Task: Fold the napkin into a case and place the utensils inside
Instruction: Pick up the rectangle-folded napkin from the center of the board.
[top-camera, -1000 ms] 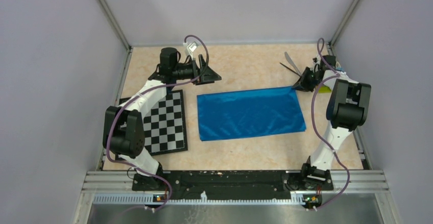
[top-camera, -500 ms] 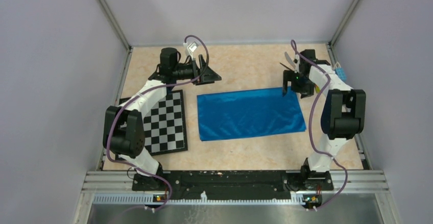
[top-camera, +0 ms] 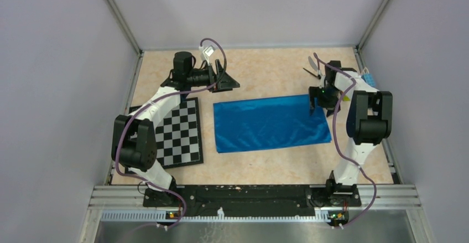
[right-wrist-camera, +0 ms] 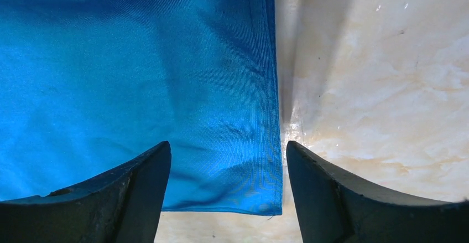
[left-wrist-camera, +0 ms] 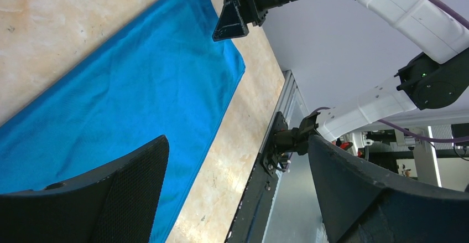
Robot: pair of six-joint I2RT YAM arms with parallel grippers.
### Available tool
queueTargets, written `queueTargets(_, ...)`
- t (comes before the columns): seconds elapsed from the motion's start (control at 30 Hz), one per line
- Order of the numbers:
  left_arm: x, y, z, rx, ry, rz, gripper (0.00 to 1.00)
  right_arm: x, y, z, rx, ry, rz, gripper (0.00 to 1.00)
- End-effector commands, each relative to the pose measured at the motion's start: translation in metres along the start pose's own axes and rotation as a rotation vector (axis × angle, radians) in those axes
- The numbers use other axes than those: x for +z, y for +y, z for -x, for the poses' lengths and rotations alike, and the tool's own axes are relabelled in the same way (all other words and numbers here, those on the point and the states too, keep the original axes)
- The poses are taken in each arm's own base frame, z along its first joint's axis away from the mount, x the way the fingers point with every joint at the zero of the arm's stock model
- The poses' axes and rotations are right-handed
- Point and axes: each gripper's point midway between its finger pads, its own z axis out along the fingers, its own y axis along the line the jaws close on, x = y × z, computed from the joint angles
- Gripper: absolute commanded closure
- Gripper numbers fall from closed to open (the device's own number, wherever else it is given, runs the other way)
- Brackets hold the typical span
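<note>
Napkin (top-camera: 271, 122) lies flat mid-frame on worktop (top-camera: 265, 68); right tool (top-camera: 320, 104) spread wide over its upper-right corner, gripping nothing; left tool (top-camera: 225, 80), upper left, likewise wide, empty; utensils (top-camera: 313, 68) upper right.

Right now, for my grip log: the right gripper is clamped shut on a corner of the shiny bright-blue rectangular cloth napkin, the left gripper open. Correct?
No: the right gripper is open, fingers straddling the napkin corner without gripping, as the right wrist view shows. The left gripper is open.
</note>
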Motion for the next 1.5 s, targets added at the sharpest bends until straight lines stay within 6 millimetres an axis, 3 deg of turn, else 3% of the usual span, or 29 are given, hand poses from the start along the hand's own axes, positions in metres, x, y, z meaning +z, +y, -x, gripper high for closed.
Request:
queueTargets(0.0, -0.006, -0.019, 0.01, 0.075, -0.019, -0.046, 0.01, 0.003, -0.001, 0.002, -0.006, -0.002, 0.005, 0.26)
queueTargets(0.4, -0.005, -0.016, 0.01, 0.069, -0.018, -0.043, 0.01, 0.036, -0.009, -0.016, 0.004, 0.023, -0.068, 0.35)
queueTargets(0.57, -0.006, -0.017, 0.011, 0.072, -0.022, -0.041, 0.01, 0.052, -0.018, -0.029, 0.006, 0.034, -0.138, 0.48)
queueTargets(0.7, -0.007, -0.015, 0.011, 0.071, -0.025, -0.036, 0.01, 0.066, -0.007, -0.039, -0.015, 0.03, -0.17, 0.59)
queueTargets(0.87, -0.006, -0.012, 0.011, 0.064, -0.023, -0.031, 0.01, 0.072, -0.006, -0.036, -0.023, 0.013, -0.201, 0.74)
queueTargets(0.93, -0.006, -0.012, 0.011, 0.065, -0.023, -0.031, 0.01, 0.071, -0.004, -0.032, -0.027, 0.011, -0.194, 0.86)
queueTargets(1.0, -0.006, -0.012, 0.011, 0.066, -0.024, -0.03, 0.01, 0.067, -0.006, -0.031, -0.037, 0.019, -0.205, 0.99)
queueTargets(1.03, -0.006, -0.012, 0.011, 0.066, -0.025, -0.028, 0.01, 0.064, -0.008, -0.028, -0.043, 0.015, -0.216, 1.0)
queueTargets(1.17, -0.006, -0.012, 0.011, 0.062, -0.022, -0.03, 0.01, 0.039, -0.024, -0.016, -0.06, -0.033, -0.319, 1.0)
queueTargets(1.3, -0.006, -0.012, 0.011, 0.064, -0.025, -0.028, 0.01, -0.003, -0.057, -0.001, -0.057, -0.148, -0.529, 1.0)
queueTargets(1.47, -0.006, -0.01, 0.011, 0.061, -0.026, -0.023, 0.01, -0.038, -0.077, 0.012, -0.11, -0.252, -0.662, 1.0)
